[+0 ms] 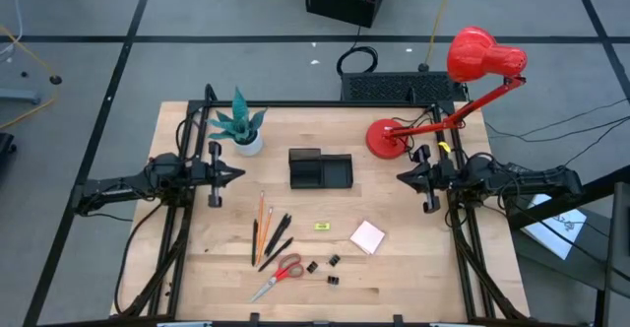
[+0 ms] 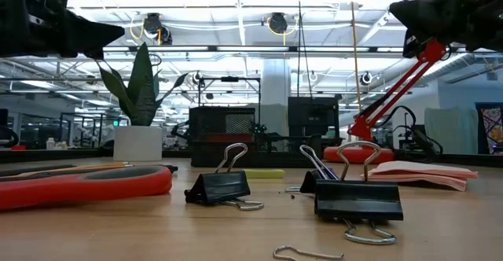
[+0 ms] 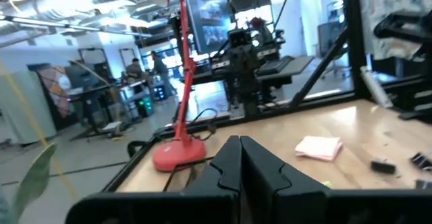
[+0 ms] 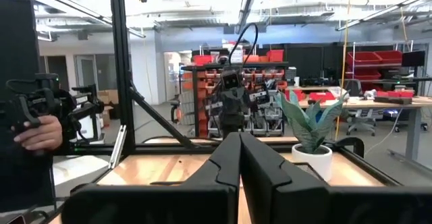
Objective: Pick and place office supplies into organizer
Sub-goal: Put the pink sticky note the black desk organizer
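While both end effectors, left (image 1: 234, 174) and right (image 1: 402, 176), hang pressed together flanking the organizer (image 1: 320, 169), supplies crowd below it; likely risk: scissors (image 1: 280, 274) snagging adjacent pens (image 1: 276, 243).

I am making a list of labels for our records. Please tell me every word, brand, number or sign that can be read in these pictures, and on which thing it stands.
None can be read.
Yellow piece: dark marks, too small to read.
Sticky-note pad: blank.
Organizer, scissors, binder clips, lamp: no print visible.
Room posters and screens: blurred.
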`<action>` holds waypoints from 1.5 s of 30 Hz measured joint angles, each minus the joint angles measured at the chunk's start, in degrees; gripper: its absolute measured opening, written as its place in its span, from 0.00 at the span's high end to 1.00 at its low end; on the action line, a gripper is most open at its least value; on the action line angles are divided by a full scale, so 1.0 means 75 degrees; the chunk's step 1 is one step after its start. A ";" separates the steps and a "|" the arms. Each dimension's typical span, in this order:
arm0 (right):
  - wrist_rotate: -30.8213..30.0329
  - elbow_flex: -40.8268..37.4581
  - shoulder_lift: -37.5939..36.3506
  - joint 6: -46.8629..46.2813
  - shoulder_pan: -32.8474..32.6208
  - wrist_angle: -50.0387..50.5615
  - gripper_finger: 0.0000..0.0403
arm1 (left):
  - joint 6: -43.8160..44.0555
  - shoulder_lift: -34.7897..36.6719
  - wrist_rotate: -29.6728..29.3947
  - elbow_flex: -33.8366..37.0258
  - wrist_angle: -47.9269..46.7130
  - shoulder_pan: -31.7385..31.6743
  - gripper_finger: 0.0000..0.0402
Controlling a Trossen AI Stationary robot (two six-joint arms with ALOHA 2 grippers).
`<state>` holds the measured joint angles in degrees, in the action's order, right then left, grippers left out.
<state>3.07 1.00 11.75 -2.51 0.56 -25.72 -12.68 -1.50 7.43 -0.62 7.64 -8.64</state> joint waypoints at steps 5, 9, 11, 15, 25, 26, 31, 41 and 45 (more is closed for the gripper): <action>-0.0223 0.0011 0.0000 0.0632 0.0013 -0.0689 0.99 | -0.0034 0.0000 -0.0304 0.0000 -0.0218 0.0000 0.98; -0.0184 0.0346 0.0106 0.0638 -0.0025 -0.0361 0.99 | -0.0037 0.0000 -0.0461 0.0000 -0.0197 0.0000 0.98; -0.0187 0.0600 0.0302 0.0650 -0.0124 0.0327 0.99 | -0.0037 0.0000 -0.0462 0.0000 -0.0192 0.0000 0.98; -0.0225 0.1327 0.0920 0.0480 -0.0356 0.0963 0.99 | -0.0074 0.0000 -0.0465 0.0000 -0.0189 0.0000 0.98; -0.0202 0.2995 0.2853 0.0048 -0.0784 0.2724 0.99 | -0.0077 0.0000 -0.0468 0.0000 -0.0117 0.0003 0.98; -0.0193 0.3123 0.3018 0.0167 -0.0873 0.2930 0.99 | -0.0079 0.0000 -0.0468 0.0000 -0.0119 0.0003 0.98; -0.0422 0.3833 0.3952 0.0702 -0.1548 0.3681 0.99 | -0.0071 0.0000 -0.0468 0.0000 -0.0125 0.0003 0.98; -0.2036 0.5945 0.6066 0.0851 -0.2829 0.5654 0.79 | 0.0159 0.0000 -0.0467 0.0000 -0.0208 0.0003 0.98; -0.2234 0.6615 0.6933 0.0748 -0.3031 0.6112 0.63 | 0.0173 0.0000 -0.0468 0.0000 -0.0213 0.0000 0.98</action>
<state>-13.68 50.61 63.75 3.09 -22.17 20.12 -11.38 -1.50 3.92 -0.62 6.04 -8.64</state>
